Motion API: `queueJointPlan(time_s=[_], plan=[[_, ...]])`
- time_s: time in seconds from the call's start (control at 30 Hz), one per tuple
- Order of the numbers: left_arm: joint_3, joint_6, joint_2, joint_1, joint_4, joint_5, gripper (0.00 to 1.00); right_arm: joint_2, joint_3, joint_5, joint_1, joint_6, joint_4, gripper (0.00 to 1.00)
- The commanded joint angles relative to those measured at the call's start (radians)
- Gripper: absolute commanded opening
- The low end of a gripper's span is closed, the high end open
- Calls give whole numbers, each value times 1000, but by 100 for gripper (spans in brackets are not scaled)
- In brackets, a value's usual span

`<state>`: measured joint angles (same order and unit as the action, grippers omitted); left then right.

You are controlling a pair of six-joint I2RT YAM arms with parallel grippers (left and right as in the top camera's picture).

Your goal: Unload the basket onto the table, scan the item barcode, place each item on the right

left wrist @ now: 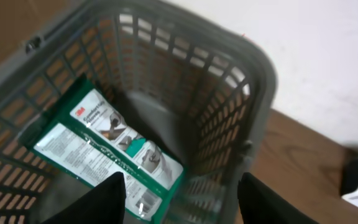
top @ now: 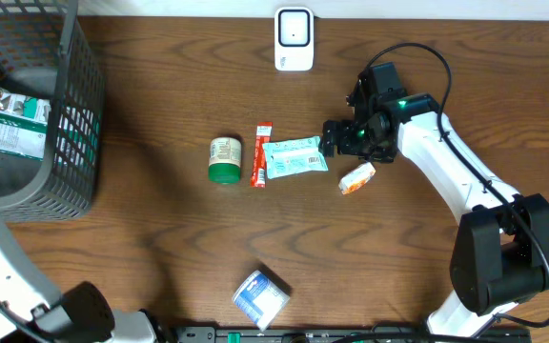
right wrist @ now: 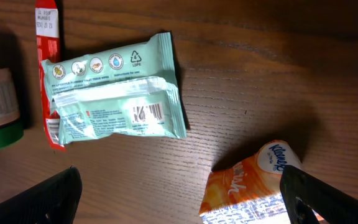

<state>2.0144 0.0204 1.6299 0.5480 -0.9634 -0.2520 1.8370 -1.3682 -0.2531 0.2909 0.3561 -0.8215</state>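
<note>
Pickup of the mint-green packet [right wrist: 114, 93] looked to be the step in hand. It lay flat on the table [top: 160, 229], just right of centre in the overhead view, with its barcode [right wrist: 148, 113] facing up. A red stick [right wrist: 45, 37] touched its left edge, and an orange tissue pack [right wrist: 253, 186] sat near its lower right corner, apart from it. The right tool [right wrist: 184, 196] hung just beside the packet's right end, fingers spread wide with nothing in them.

A good grasp would likely take the packet along its upper edge in the wrist view, away from the code printed low and to the right, so no finger covered it. The approach should also stay off the tissue pack and avoid dragging the red stick along.

The white scanner [top: 294, 40] stood at the top centre of the overhead view, well apart. Its reading window could be made out, but the angle for presenting the code could probably only be judged closer in.

At the far left, the left tool [left wrist: 182, 190] hovered above the grey basket [left wrist: 253, 81], fingers parted and empty. A green pack [left wrist: 104, 149] lay inside the basket.
</note>
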Motion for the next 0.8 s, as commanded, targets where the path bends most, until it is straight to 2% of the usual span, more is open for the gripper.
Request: queueJointPlan(time_s=[0.0, 0.23, 0.53, 0.63, 0.77], plan=[[3, 57, 33, 2, -10, 73, 65, -12, -10, 10, 1, 10, -1, 99], [-3, 231, 124, 9, -44, 254, 73, -12, -10, 10, 1, 10, -1, 99], [-3, 449, 293, 83, -73, 257, 75, -12, -10, 10, 1, 10, -1, 99], [-5, 464, 332, 98, -89, 257, 81, -12, -10, 10, 1, 10, -1, 99], [-15, 463, 372, 103, -91, 257, 84, -12, -10, 10, 1, 10, -1, 99]])
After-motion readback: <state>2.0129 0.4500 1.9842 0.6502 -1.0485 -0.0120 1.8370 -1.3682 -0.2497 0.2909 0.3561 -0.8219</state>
